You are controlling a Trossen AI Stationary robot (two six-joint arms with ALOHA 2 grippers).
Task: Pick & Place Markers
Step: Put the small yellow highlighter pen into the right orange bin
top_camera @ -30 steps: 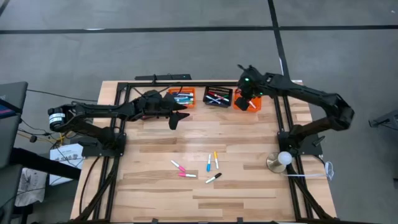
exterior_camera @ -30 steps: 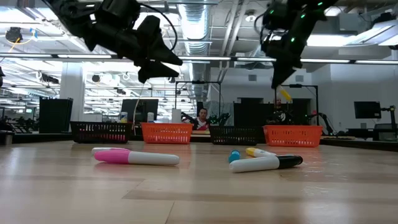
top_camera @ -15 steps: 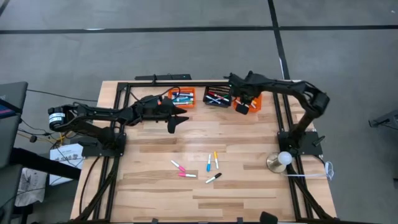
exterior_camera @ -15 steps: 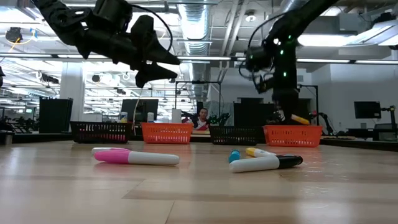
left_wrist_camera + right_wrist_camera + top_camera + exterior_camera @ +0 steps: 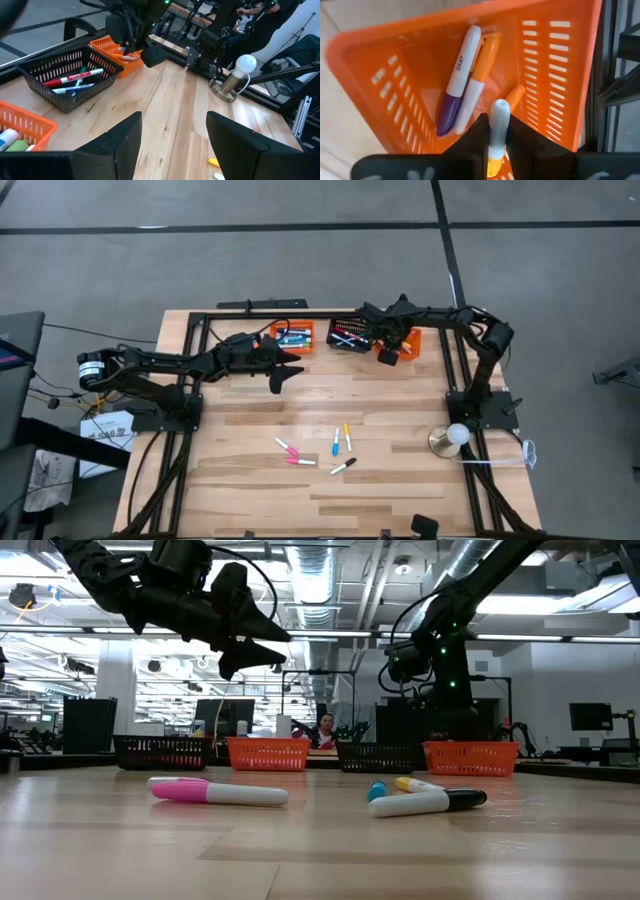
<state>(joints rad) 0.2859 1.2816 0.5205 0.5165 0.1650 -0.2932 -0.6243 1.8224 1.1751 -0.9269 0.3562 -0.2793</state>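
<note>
- While my right gripper [image 5: 492,142] hangs over the orange basket [image 5: 560,55] clenched on a marker [image 5: 496,135], I judge this the drop step.
- Next I release it there.
- My left gripper [image 5: 283,373] waits empty, fingers apart, above the table [image 5: 250,490].

Over the past second the right arm has folded in toward the far right corner of the surface, its end effector [image 5: 496,131] dropping from high above the rightmost orange basket [image 5: 408,341] to just over its rim, still clamped on a white marker with an orange-yellow cap [image 5: 496,135] that now points down into the basket. The left end effector [image 5: 292,369] has drifted slightly back toward its own base, fingers still parted.
</note>
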